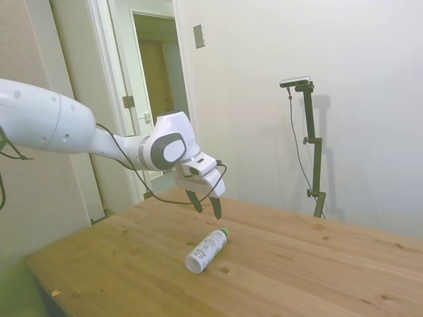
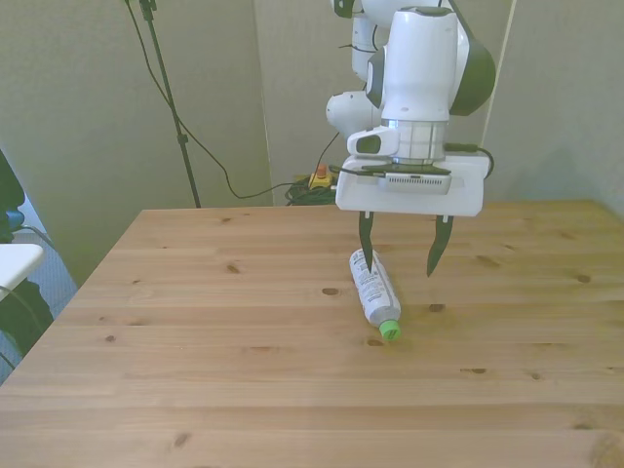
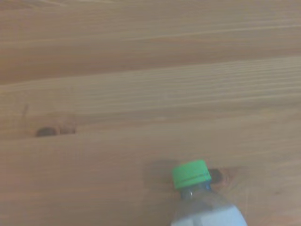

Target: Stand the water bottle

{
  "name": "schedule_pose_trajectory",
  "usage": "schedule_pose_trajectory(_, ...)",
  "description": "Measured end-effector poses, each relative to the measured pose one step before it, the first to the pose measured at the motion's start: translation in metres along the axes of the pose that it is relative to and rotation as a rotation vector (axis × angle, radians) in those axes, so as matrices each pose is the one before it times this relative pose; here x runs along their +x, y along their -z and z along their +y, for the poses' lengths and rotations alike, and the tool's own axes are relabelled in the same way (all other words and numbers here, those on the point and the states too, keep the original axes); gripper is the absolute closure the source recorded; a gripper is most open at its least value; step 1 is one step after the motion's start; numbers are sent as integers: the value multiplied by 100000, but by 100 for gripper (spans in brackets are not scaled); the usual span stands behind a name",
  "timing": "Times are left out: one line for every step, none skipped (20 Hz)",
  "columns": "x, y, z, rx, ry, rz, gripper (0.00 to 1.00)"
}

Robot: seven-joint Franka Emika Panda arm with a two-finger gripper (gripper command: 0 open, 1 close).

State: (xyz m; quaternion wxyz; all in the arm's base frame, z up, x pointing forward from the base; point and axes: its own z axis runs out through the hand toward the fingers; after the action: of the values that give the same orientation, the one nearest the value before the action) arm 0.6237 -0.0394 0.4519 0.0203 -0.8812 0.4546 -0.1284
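The water bottle point(image 1: 206, 249) point(image 2: 374, 287) lies on its side on the wooden table point(image 1: 310, 264), white with dark print and a green cap point(image 3: 190, 173). In the front view its cap points toward the camera. My gripper point(image 1: 206, 205) point(image 2: 400, 249) hangs open above the bottle, a short way over the table, with nothing between its fingers. One dark fingertip point(image 2: 366, 250) shows just above the bottle's base end, the other point(image 2: 436, 252) to the front view's right of it. The wrist view shows only the cap and neck on the wood.
The wooden table point(image 2: 195, 341) stretches wide around the bottle. An open doorway point(image 1: 162, 99) and a white wall stand behind the table in the side view. A cable point(image 2: 195, 136) hangs behind the table's far edge in the front view.
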Motion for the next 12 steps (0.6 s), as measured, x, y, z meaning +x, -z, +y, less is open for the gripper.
schedule_pose_trajectory(284,-823,-611,-956,-174,-19,0)
schedule_pose_trajectory(227,-865,-436,-878,-138,-374,0)
schedule_pose_trajectory(200,-937,-286,-942,-123,-340,0)
schedule_pose_trajectory(167,-1011,-159,-1105,-117,-433,0)
schedule_pose_trajectory(179,-953,-19,-1152,-186,-426,0)
schedule_pose_trajectory(179,-815,3,-1006,-256,-308,0)
schedule_pose_trajectory(185,-677,28,-809,-344,-139,0)
schedule_pose_trajectory(191,-575,73,-786,-354,-146,0)
schedule_pose_trajectory(147,-451,104,-651,-348,-15,0)
schedule_pose_trajectory(126,-412,87,-492,-366,138,0)
schedule_pose_trajectory(115,-387,90,-450,-295,-15,0)
schedule_pose_trajectory(155,-361,38,-419,-233,-31,0)
